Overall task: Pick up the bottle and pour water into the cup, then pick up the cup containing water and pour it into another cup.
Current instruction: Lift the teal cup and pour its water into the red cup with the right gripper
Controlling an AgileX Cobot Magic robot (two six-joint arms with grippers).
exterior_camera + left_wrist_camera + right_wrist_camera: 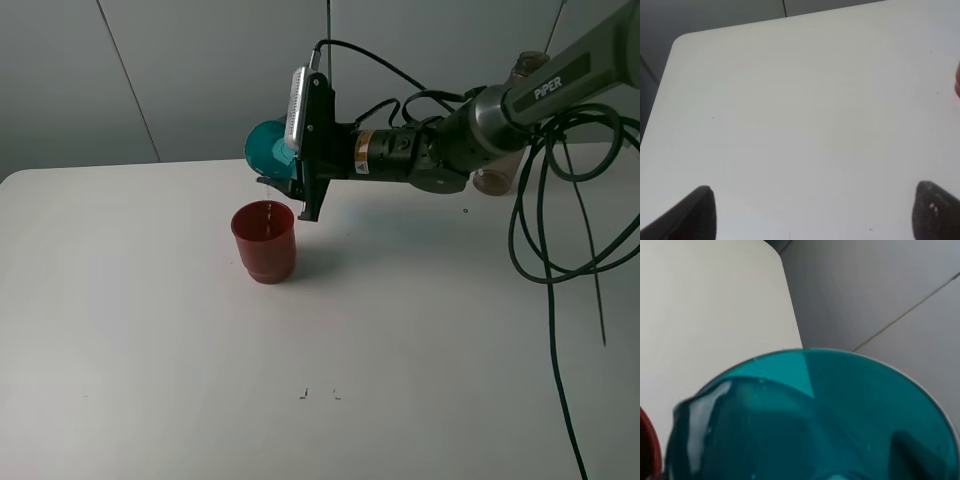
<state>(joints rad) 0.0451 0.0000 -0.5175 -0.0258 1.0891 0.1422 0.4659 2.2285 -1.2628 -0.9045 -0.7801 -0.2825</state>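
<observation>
Where the left wrist view looks down, the left fingers (696, 214) stand wide apart with only bare white counter (800, 125) between them: open, holding nothing. A red sliver shows at the frame's edge in that view.

Exterior high view, left to right:
- The red cup (265, 243) stands upright on the counter, at about 11 o'clock from the counter's middle, its mouth open to the top. Whether it holds water cannot be told.
- The teal cup (267, 147) is off the counter, at 12 o'clock from the red cup and near it, tipped far over on its side. Its low edge hangs over the red cup's mouth, and the two are apart. A faint thin line between them may be a trickle, but it is too fine to be sure.
- The right fingers (303, 197) are closed on the teal cup, gripping it from its 3 o'clock side. In the right wrist view the teal cup (810, 420) fills the lower half of the frame, and one dark finger shows through its wall.
- The right arm (440, 150) reaches in from 2 o'clock, with black cables (540, 230) looping beneath it.
- The bottle (497, 172) stands at the back of the counter, at about 2 o'clock from the red cup and well apart from it. It is mostly hidden behind the arm, with its neck showing above.
- Two small dark marks (320, 393) lie on the counter at 5 o'clock from the red cup.
</observation>
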